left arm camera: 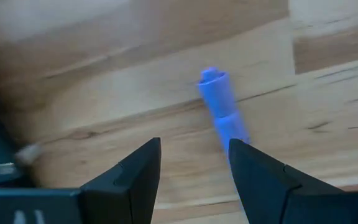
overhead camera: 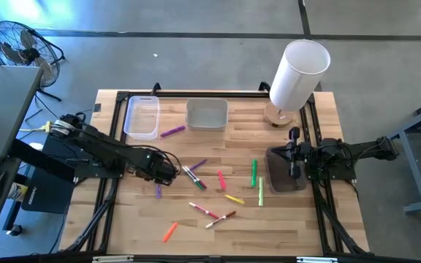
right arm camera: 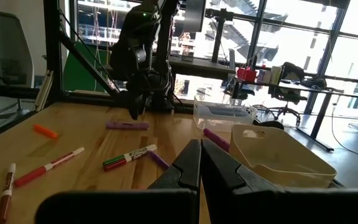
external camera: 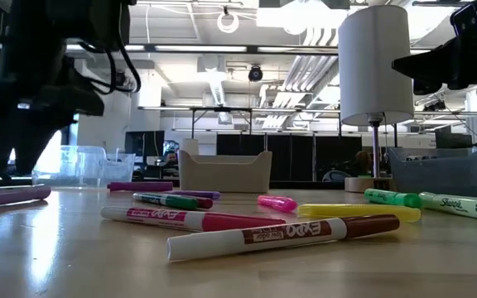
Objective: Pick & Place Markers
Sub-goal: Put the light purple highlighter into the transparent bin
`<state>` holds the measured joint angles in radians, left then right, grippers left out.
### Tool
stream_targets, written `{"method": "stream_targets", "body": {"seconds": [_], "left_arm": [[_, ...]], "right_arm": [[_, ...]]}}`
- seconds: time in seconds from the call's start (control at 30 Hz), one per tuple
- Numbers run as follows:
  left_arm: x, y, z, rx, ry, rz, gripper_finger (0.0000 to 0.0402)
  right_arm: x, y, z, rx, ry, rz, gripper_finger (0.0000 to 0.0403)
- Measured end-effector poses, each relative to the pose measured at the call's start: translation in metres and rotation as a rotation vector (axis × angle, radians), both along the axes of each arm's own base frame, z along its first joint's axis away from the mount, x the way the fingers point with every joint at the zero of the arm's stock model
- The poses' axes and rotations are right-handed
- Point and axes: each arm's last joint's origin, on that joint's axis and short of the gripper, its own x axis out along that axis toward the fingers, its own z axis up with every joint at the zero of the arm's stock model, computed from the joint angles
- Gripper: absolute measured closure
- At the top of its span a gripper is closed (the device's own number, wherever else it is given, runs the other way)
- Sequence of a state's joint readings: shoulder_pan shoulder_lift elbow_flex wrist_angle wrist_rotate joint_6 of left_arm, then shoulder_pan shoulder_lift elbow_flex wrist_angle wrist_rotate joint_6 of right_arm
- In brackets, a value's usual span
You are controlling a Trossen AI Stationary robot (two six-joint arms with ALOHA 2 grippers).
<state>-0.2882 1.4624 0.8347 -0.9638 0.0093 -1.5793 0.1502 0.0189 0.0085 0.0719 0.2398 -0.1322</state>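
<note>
Clear tub [overhead camera: 142, 117], grey bin [overhead camera: 207, 114], white cylinder [overhead camera: 298, 73] on wooden table [overhead camera: 283, 219]; fan [overhead camera: 17, 44] beside

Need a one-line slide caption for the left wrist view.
Left gripper, fingers open, poised over a purple marker lying on the wooden table.

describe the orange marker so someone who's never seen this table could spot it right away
Start at the wooden table and go to its front edge on the left arm's side. The orange marker lies there alone, tilted, nearer that edge than every other marker. It is short and all orange, while the closest ones have white bodies.
</note>
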Motion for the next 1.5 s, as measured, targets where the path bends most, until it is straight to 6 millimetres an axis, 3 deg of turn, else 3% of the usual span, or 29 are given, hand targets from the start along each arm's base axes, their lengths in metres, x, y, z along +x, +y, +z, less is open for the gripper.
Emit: {"method": "stream_targets", "body": {"seconds": [0.3,0.57,0.93,1.5], "left_arm": [[-0.005,0.001,-0.027,-0.050,-0.065,0.059,0.0215],[-0.007,0.001,-0.031,-0.063,-0.076,0.077,0.0219],[-0.005,0.000,-0.032,-0.085,-0.092,0.068,0.0346],[-0.001,-0.001,-0.025,-0.068,-0.115,0.038,0.0332]], "right_arm": [[0.000,0.000,0.000,0.000,0.001,0.000,0.0402],[0.000,0.000,0.000,0.000,0.001,0.000,0.0402],[0.000,0.000,0.000,0.000,0.001,0.000,0.0402],[0.000,0.000,0.000,0.000,0.001,0.000,0.0402]]}}
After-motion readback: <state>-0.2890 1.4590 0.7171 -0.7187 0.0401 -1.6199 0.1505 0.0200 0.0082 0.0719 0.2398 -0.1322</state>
